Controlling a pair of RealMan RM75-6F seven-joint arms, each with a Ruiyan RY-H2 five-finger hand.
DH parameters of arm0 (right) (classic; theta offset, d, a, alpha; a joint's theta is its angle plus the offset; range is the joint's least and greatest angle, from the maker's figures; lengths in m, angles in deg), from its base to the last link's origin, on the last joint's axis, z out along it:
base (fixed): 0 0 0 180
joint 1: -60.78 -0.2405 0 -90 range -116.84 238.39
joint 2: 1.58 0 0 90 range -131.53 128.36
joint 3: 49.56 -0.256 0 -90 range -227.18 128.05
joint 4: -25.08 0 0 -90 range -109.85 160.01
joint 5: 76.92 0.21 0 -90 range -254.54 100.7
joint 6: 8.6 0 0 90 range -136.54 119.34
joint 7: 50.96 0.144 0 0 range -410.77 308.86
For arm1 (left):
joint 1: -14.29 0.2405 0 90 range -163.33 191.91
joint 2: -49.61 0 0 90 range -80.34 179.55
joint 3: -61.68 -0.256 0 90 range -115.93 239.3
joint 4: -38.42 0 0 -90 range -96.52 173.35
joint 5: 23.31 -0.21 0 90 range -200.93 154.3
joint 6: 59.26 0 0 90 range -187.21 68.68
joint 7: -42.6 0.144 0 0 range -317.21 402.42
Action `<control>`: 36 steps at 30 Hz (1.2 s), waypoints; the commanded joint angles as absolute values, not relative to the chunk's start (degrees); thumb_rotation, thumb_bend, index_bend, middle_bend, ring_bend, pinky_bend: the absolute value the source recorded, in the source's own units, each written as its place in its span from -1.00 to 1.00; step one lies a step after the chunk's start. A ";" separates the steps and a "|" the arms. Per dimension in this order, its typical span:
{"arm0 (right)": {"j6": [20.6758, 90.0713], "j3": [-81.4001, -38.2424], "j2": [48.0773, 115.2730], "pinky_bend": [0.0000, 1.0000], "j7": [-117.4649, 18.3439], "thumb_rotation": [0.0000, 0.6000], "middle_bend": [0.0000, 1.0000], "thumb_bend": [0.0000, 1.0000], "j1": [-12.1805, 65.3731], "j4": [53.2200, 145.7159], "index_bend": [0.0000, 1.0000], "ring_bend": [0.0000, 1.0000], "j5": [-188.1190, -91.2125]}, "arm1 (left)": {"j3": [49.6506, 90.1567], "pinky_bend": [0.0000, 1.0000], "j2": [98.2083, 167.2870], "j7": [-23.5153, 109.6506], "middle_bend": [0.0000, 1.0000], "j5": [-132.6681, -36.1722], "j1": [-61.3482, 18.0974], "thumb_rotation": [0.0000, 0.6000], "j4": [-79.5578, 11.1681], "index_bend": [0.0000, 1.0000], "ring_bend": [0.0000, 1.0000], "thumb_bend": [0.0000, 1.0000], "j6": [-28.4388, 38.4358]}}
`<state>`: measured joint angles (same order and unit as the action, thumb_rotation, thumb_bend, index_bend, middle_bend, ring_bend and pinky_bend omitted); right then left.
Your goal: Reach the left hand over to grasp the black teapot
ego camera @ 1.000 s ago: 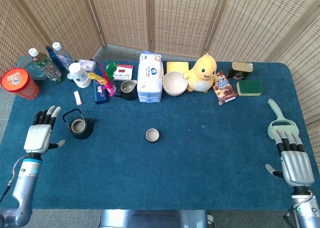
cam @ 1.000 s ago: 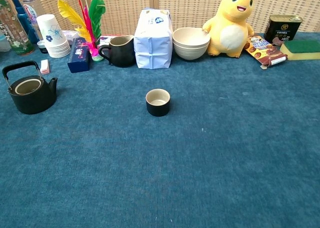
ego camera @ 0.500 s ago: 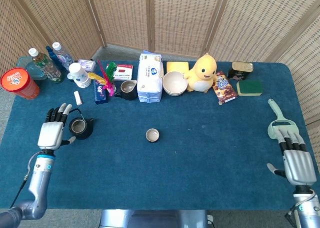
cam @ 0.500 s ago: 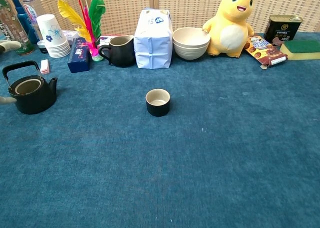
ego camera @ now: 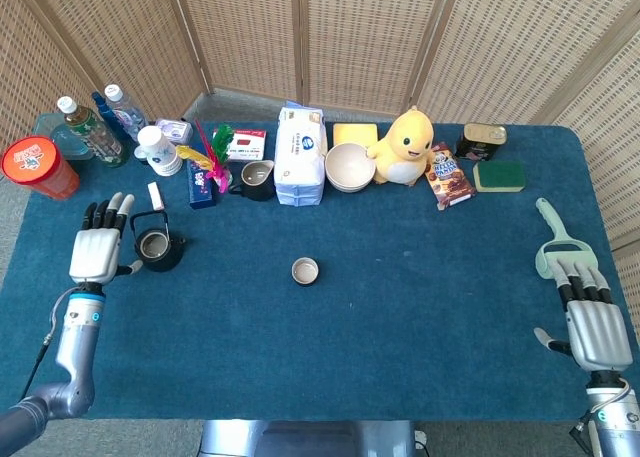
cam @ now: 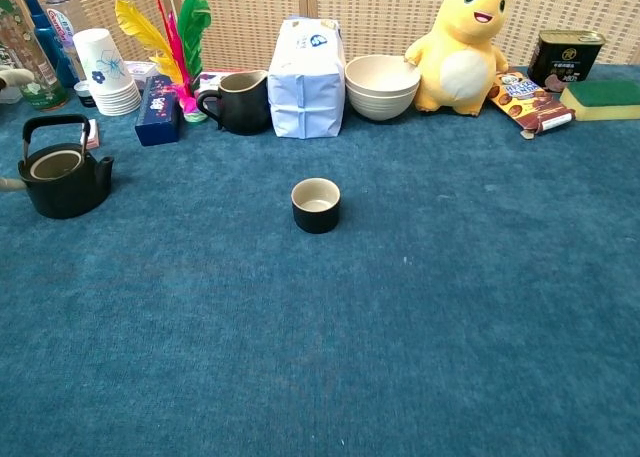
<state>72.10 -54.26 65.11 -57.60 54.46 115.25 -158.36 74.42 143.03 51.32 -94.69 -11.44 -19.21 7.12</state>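
The black teapot [ego camera: 158, 247] stands on the blue tablecloth at the left, lid off and handle upright. The chest view has the teapot [cam: 62, 175] at its left edge. My left hand [ego camera: 98, 252] is just left of the pot, fingers straight and spread, pointing away from me. Its thumb reaches toward the pot's near-left side and looks to be touching it. Only its thumb tip [cam: 6, 184] and one fingertip [cam: 12, 77] enter the chest view. My right hand [ego camera: 592, 327] is raised above the table at the near right corner, holding nothing.
A small black cup [ego camera: 305, 270] sits mid-table. Behind the teapot stand a white eraser [ego camera: 155, 195], stacked paper cups [ego camera: 158, 150], bottles [ego camera: 88, 129], a red canister [ego camera: 38, 167], a blue box [ego camera: 203, 184] and a dark mug [ego camera: 256, 179]. A pale green brush [ego camera: 550, 239] lies by my right hand.
My left hand has moved forward and in beside the teapot. The pot has shifted slightly away and turned, its handle now upright. The right hand has stayed put.
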 commanded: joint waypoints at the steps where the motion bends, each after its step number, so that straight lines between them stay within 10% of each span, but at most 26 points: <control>1: 71.83 -54.18 65.32 -1.00 -58.05 1.00 -1.00 -1.00 54.34 115.15 -1.00 -1.00 -158.22 | 75.67 -1.00 143.18 50.54 -1.00 -93.52 -12.77 1.00 -16.57 -1.00 -1.00 -1.00 5.37; 22: 70.78 -53.67 66.30 -1.00 -60.20 1.00 -1.00 -1.00 53.90 115.29 -1.00 -1.00 -157.82 | 76.10 -1.00 126.25 43.00 -1.00 -91.48 -15.17 1.00 -31.59 -1.00 -1.00 -0.93 -5.89; 36: 68.83 -54.51 67.07 -1.00 -60.35 1.00 -1.00 -1.00 52.94 113.87 -1.00 -1.00 -155.49 | 78.07 -0.98 129.76 56.91 -1.00 -75.80 -25.85 1.00 -28.05 -1.00 -1.00 -0.92 -17.01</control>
